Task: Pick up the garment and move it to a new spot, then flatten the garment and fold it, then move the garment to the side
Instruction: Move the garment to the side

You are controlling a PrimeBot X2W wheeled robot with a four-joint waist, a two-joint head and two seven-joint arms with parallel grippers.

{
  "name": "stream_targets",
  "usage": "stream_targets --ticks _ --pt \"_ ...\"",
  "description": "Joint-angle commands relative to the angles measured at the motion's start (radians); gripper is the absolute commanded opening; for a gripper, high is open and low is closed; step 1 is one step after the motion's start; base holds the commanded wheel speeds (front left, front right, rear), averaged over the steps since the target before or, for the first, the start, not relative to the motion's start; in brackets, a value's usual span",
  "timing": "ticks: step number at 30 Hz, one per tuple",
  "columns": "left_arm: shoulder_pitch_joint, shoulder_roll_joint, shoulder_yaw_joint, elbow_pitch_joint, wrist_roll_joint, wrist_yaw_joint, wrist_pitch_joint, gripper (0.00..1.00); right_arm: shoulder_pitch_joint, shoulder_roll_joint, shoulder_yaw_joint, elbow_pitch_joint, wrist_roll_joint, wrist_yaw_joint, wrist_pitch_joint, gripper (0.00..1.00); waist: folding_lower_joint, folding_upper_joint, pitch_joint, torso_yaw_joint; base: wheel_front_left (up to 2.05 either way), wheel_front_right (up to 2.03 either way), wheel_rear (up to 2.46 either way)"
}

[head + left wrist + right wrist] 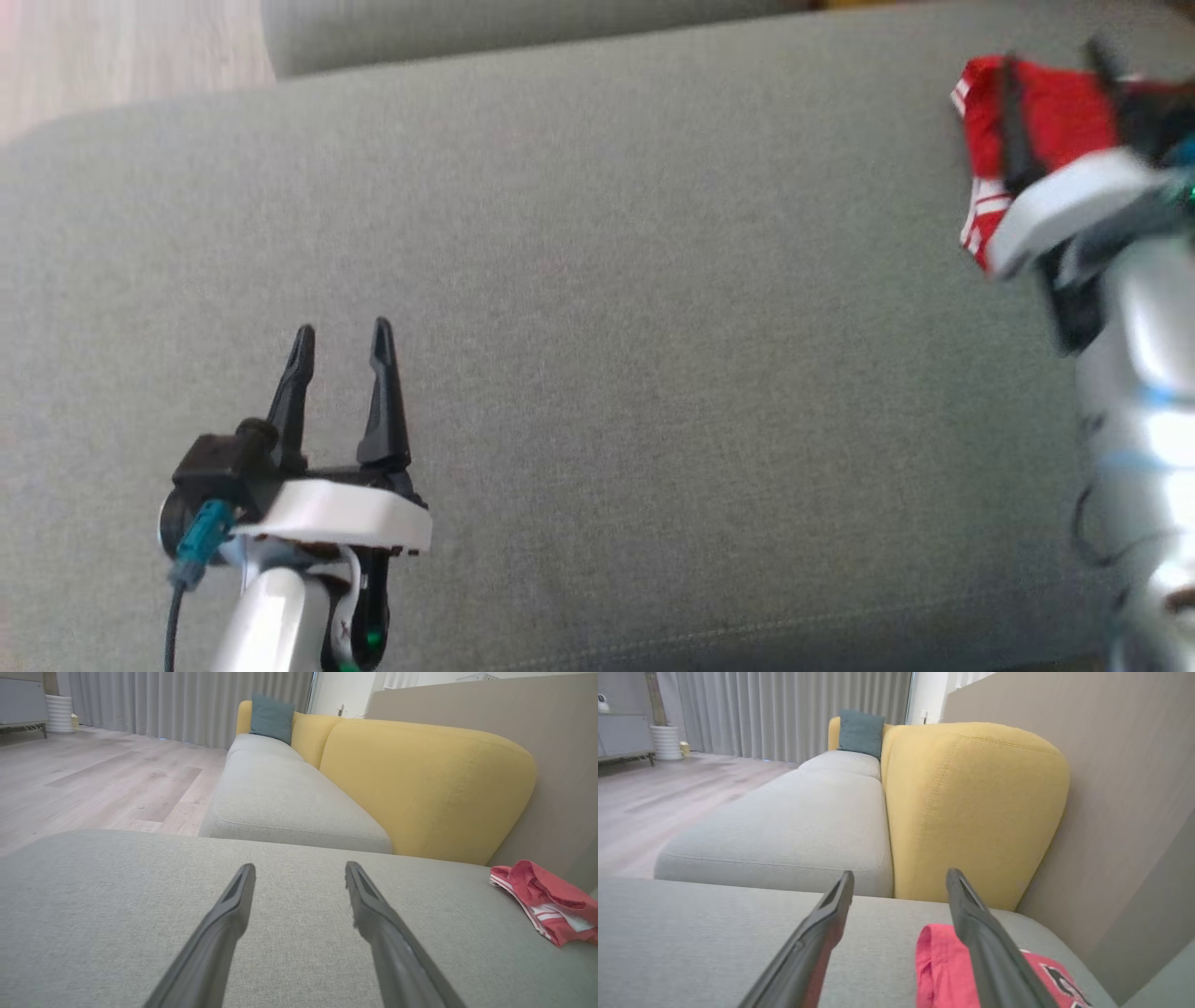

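Head view: my left gripper (343, 329) stands over the near left of the grey seat (653, 280), jaws spread wide and empty. The red garment (1055, 112), white-striped, lies bunched at the far right. My right gripper (1055, 56) is above it, blurred, its fingers apart. Left wrist view: both fingers are splayed over bare grey fabric, with the garment well off to the right, near the foot of a yellow backrest (420, 779). Right wrist view: jaws fully open, gripping nothing. The garment lies on the seat beneath the finger on that view's right, partly between the two.
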Motion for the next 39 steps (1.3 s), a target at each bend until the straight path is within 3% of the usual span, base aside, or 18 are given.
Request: stream_targets --ticks 1,12,17,22,31,39 --pt "-0.007 -0.001 0.036 -0.025 -0.009 0.009 -0.009 1.0 0.019 0.026 0.029 -0.055 0.025 -0.001 -0.021 1.0 0.0 0.0 -0.044 -0.005 0.0 0.0 0.0" --pt "0.102 -0.001 0.055 -0.01 -0.039 0.035 -0.009 1.0 0.356 0.147 0.029 -0.333 0.077 -0.001 -0.061 1.0 0.0 0.0 -0.142 0.018 0.0 0.0 0.0" --pt "0.141 -0.001 0.065 -0.003 -0.022 0.036 -0.009 1.0 0.519 0.163 0.002 -0.481 0.067 -0.001 -0.041 1.0 0.0 0.0 -0.16 0.047 0.0 0.0 0.0" --pt "0.175 -0.001 0.067 -0.01 -0.004 0.035 -0.009 1.0 0.641 0.164 0.023 -0.591 0.13 -0.001 -0.006 1.0 0.0 0.0 -0.17 0.069 0.0 0.0 0.0" --pt "0.202 -0.001 0.064 -0.012 0.007 0.032 -0.009 1.0 0.785 0.164 0.047 -0.675 0.194 -0.001 0.023 1.0 0.0 0.0 -0.185 0.081 0.0 0.0 0.0" --pt "0.213 -0.001 0.065 -0.01 0.022 0.025 -0.009 1.0 0.823 0.164 0.045 -0.689 0.199 -0.001 0.034 1.0 0.0 0.0 -0.191 0.076 0.0 0.0 0.0"
